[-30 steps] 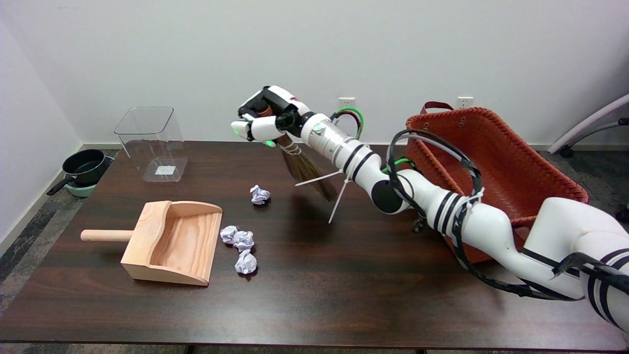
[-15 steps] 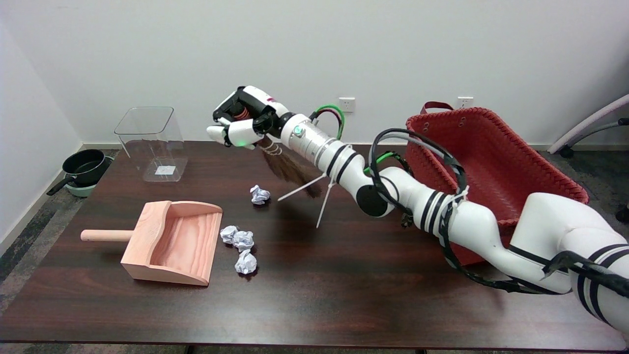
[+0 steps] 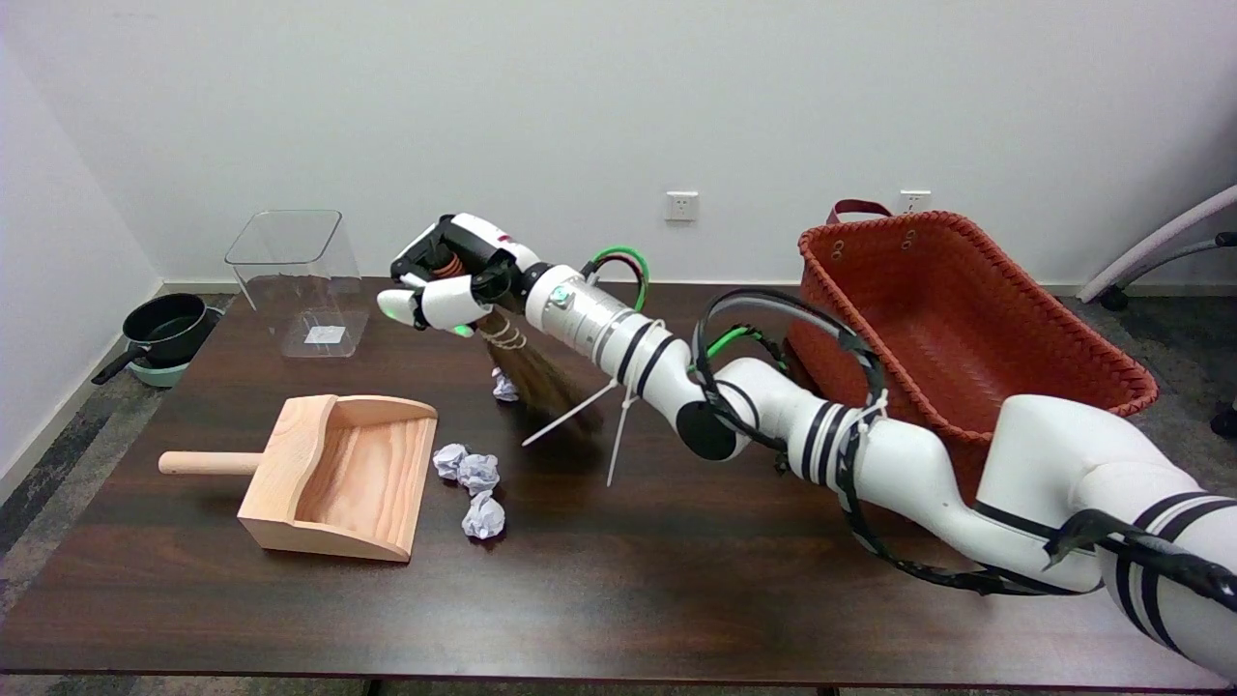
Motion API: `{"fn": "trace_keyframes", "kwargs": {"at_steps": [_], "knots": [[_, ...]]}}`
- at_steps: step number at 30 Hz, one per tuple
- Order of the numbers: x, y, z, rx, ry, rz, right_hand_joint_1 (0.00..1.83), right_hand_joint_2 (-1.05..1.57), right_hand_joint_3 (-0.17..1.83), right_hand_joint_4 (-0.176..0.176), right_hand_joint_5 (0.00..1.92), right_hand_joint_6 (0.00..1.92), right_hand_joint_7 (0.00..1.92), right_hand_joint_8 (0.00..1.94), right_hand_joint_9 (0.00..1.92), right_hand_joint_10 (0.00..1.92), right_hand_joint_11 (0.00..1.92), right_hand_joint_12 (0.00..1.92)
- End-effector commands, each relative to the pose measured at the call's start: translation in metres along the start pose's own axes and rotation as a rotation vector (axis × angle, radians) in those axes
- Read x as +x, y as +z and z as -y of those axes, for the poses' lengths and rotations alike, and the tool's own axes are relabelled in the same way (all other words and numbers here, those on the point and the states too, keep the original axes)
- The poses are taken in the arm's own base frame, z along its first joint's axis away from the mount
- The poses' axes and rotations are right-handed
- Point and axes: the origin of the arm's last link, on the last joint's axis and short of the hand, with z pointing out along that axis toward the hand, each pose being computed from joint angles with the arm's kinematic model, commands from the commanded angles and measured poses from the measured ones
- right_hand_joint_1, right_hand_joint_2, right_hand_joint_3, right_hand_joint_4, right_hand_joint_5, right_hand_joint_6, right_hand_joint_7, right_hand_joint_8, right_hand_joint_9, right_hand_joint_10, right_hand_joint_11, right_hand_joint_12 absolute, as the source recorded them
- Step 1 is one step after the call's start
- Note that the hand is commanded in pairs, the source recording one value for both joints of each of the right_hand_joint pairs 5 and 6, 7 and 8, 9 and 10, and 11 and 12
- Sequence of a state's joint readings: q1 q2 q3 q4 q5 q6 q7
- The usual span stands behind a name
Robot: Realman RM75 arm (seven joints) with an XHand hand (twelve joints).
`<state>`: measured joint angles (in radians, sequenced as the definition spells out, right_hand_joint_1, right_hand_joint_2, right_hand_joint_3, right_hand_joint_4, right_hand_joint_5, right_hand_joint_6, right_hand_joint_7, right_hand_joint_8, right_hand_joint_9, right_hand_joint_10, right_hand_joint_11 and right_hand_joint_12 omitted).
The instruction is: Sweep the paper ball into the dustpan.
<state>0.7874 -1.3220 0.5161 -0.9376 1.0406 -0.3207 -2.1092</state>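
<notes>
My right hand (image 3: 449,280) grips the top of a small straw broom (image 3: 536,377), whose brown bristles hang down and to the right, just in front of a crumpled paper ball (image 3: 503,387) that they partly hide. Three more paper balls lie near the mouth of the wooden dustpan (image 3: 333,476): two touching each other (image 3: 467,467) and one nearer the front (image 3: 482,516). The dustpan lies flat at the table's left, its handle pointing left and its open side facing right.
A clear plastic bin (image 3: 300,280) stands at the table's back left. A red woven basket (image 3: 952,319) sits at the back right, behind my forearm. A black pan (image 3: 169,329) rests on the floor off the table's left edge.
My right hand has carried the broom left and down, from above the table's middle to right beside the far paper ball. The balls and the dustpan have not moved.
</notes>
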Motion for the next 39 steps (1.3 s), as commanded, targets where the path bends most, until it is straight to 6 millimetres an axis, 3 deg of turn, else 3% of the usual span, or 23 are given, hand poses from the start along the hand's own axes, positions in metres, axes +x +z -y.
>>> {"fn": "trace_keyframes", "kwargs": {"at_steps": [1, 10, 18, 30, 36, 39], "knots": [[-0.026, 0.008, -0.007, -0.017, 0.189, 0.039, 1.17, 1.28, 0.59, 0.0, 1.92, 1.92, 1.89, 1.89, 1.78, 1.78, 1.69, 1.69], [-0.028, -0.012, 0.023, 0.063, 0.405, 0.036, 1.2, 1.29, 0.6, 0.0, 1.92, 1.92, 1.91, 1.91, 1.81, 1.81, 1.73, 1.73], [-0.018, -0.046, 0.037, 0.134, 0.534, -0.004, 1.14, 1.48, 0.56, 0.0, 1.92, 1.92, 1.92, 1.92, 1.85, 1.85, 1.78, 1.78], [0.011, -0.051, 0.045, 0.208, 0.408, -0.11, 1.13, 1.52, 0.55, 0.0, 1.92, 1.92, 1.92, 1.92, 1.86, 1.86, 1.8, 1.8], [0.025, -0.079, 0.04, 0.195, 0.185, -0.164, 1.13, 1.53, 0.55, 0.0, 1.92, 1.92, 1.92, 1.92, 1.87, 1.87, 1.8, 1.8], [0.021, -0.089, 0.031, 0.166, 0.132, -0.167, 1.14, 1.52, 0.55, 0.0, 1.92, 1.92, 1.92, 1.92, 1.87, 1.87, 1.8, 1.8]]}}
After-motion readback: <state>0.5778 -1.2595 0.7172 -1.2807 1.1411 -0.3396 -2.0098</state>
